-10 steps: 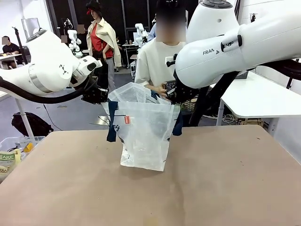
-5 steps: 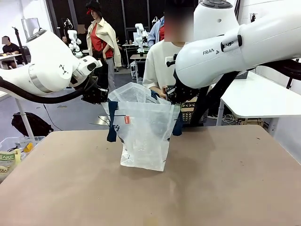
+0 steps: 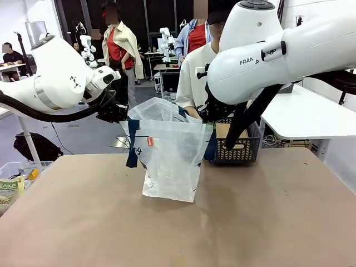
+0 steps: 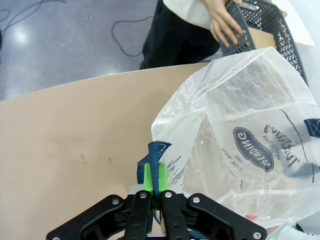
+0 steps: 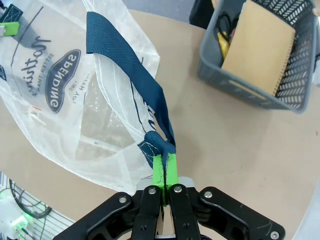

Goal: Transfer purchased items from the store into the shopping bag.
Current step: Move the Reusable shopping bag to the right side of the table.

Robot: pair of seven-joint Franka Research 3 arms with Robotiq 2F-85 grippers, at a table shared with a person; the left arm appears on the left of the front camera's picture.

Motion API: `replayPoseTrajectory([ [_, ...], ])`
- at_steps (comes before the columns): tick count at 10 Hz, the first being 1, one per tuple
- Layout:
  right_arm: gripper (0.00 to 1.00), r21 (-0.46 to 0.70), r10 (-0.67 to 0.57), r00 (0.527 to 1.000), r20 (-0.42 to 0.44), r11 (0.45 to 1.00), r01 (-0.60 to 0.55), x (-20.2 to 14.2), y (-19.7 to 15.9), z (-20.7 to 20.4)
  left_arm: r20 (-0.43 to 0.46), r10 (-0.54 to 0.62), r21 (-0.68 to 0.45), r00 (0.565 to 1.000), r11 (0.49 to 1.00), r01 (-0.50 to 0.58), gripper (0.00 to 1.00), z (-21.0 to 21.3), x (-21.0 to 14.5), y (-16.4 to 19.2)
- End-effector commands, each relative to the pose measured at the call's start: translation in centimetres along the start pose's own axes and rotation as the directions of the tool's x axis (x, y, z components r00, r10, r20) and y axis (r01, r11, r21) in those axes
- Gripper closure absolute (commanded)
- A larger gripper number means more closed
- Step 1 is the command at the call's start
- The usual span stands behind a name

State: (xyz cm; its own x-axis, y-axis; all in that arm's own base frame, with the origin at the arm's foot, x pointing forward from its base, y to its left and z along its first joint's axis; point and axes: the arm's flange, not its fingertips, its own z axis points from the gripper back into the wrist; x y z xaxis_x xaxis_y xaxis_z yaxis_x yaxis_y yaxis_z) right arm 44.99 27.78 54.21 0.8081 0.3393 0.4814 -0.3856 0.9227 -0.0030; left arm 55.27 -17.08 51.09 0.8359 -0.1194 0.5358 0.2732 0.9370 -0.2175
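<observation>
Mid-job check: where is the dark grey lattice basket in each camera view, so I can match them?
Front view: basket right of centre, at the table's far edge, partly behind the right arm.
Left wrist view: basket in the top right corner, a person's hand at its rim.
Right wrist view: basket at top right, a brown notebook inside.
Shared landmark: the shopping bag, beside the basket.

1. Whether anything lies inside the cloudy shopping bag [image 3: 169,161] cannot be told; the left wrist view's right edge cuts it off.
2. The right arm [image 3: 245,119] hides part of the dark basket [image 3: 250,151] in the front view.
3. Beside the basket's brown notebook [image 5: 257,47], yellow and dark items [image 5: 223,35] are too small to name.
4. The left wrist view's top edge cuts off the person above the hand [image 4: 226,22].
</observation>
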Motion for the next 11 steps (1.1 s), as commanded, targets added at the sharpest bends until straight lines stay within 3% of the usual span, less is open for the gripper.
replayPoseTrajectory([
  [1, 1.0, -0.001, -0.007, 1.0, 0.01, 1.0, 0.007, -0.32, -0.34, -0.03, 0.006, -0.006, 0.009, 1.0, 1.0, 0.006, 1.0, 0.12, 0.4, 0.34],
  [11, 1.0, -0.001, -0.007, 1.0, 0.01, 1.0, 0.007, -0.32, -0.34, -0.03, 0.006, -0.006, 0.009, 1.0, 1.0, 0.006, 1.0, 0.12, 0.4, 0.34],
])
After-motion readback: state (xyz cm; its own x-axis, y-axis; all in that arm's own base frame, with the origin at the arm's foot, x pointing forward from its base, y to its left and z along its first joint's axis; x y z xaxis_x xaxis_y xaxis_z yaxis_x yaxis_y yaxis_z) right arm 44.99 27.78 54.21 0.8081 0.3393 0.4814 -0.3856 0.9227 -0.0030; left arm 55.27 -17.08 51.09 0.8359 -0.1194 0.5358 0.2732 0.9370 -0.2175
